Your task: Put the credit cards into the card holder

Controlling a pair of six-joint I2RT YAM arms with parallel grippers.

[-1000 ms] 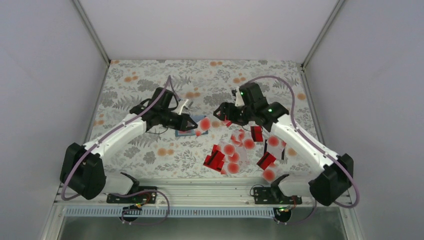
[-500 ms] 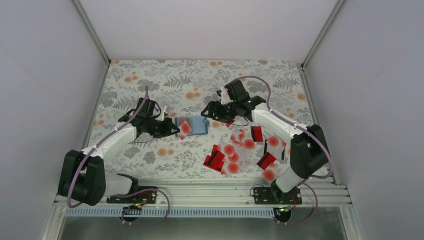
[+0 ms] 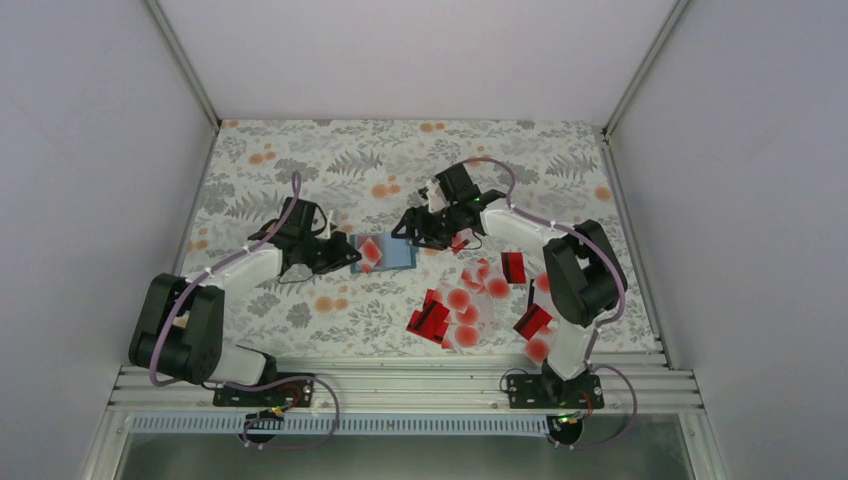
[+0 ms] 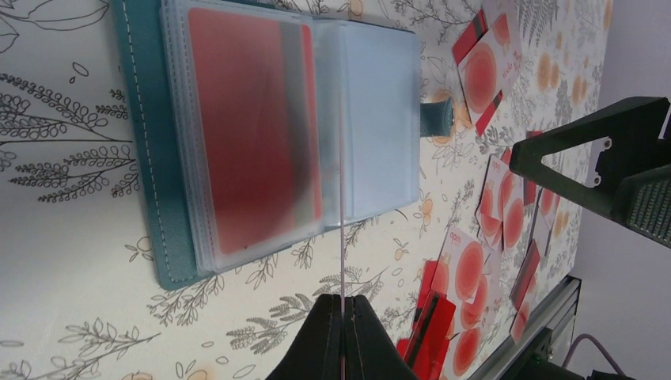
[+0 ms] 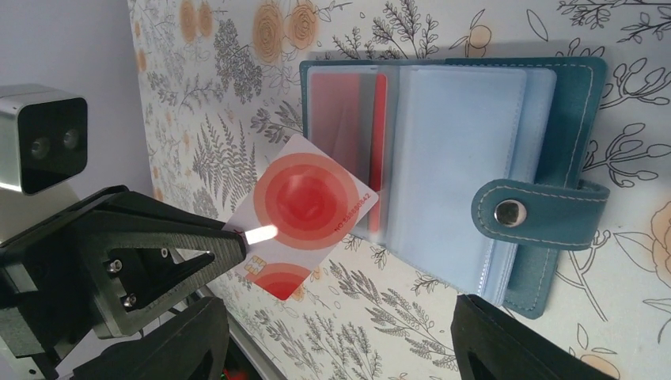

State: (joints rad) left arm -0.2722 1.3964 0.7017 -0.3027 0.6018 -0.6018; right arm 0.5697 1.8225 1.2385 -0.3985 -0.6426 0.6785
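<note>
A small teal-blue card holder (image 3: 398, 256) lies open and flat on the floral tablecloth (image 3: 300, 160) near the middle of the bench. Its clear plastic sleeves face up, and its snap tab (image 5: 506, 212) sticks out from the edge toward the right side of the bench. One sleeve on the half nearer the left arm already has a solid red card with a dark stripe (image 4: 245, 134) in it.

The left pincer (image 4: 342, 307) is clamped together on a pale translucent card with a large red dot (image 5: 305, 202). It grips the card by one corner at the holder's left-side edge. In the left wrist view the card shows edge-on as a thin line rising from between the fingers and crossing the holder at its fold. In the right wrist view the card's far corner overlaps the edge of the sleeves. Whether that corner is inside a pocket cannot be told.

The right pincer (image 3: 412, 228) is above the holder's far right corner. Its fingers (image 5: 506, 344) stand wide apart with nothing between them, and they are not touching the holder.

The loose credit cards (image 3: 465, 305) lie scattered between the middle of the bench and its near right corner. They are a mix of solid red cards and pale ones with red dots, and several overlap.
</note>
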